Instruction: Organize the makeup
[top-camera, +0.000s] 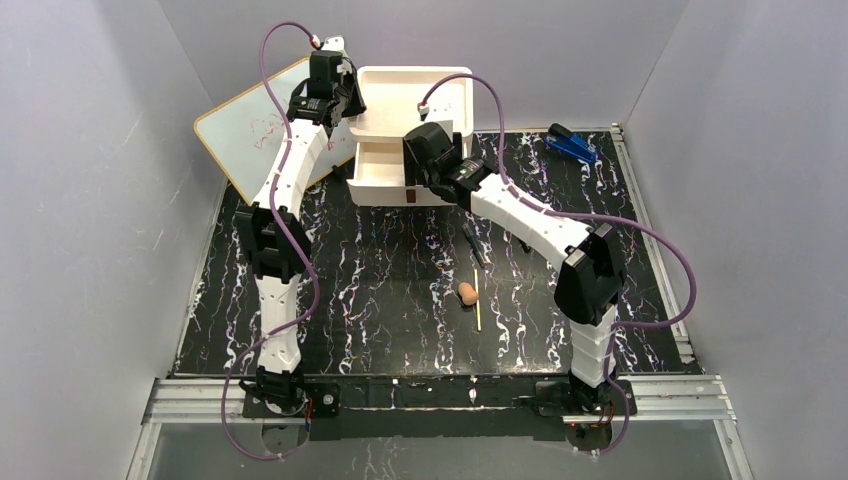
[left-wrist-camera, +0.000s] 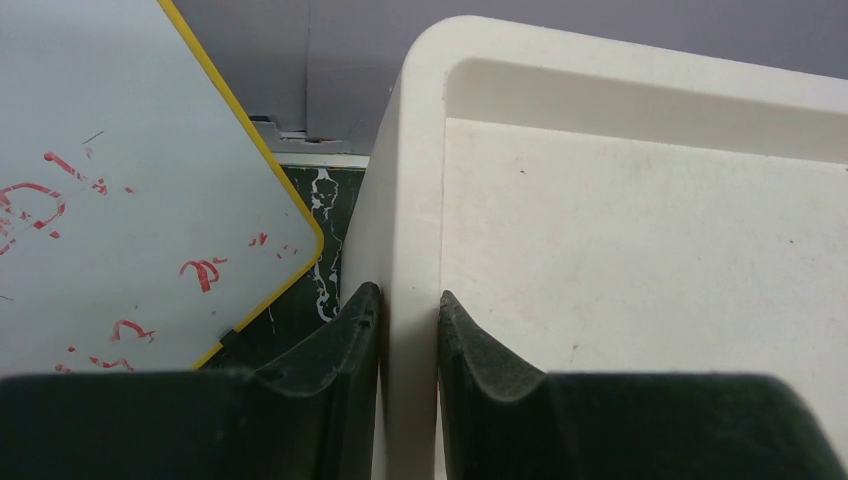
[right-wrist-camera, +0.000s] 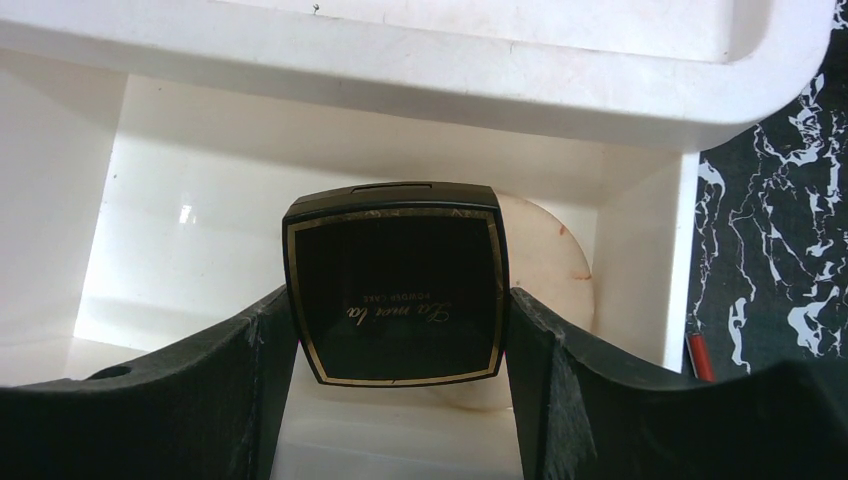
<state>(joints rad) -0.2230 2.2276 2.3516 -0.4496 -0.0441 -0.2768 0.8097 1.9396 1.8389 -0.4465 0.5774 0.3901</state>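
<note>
1. Our right pincer (right-wrist-camera: 400, 305) is releasing the compact (right-wrist-camera: 397, 290) at the open drawer (right-wrist-camera: 180, 230) — the round disc (right-wrist-camera: 548, 262) shows behind it.
2. We should finish the release gently (left pincer (left-wrist-camera: 408, 305), gripping the box rim (left-wrist-camera: 410, 180), steadies things).

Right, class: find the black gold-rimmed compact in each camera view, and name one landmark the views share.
Top external: hidden beneath the right gripper at the open drawer.
Left wrist: not in it.
Right wrist: compact dead centre, being released by that gripper.
Shared landmark: the white drawer box.
</note>
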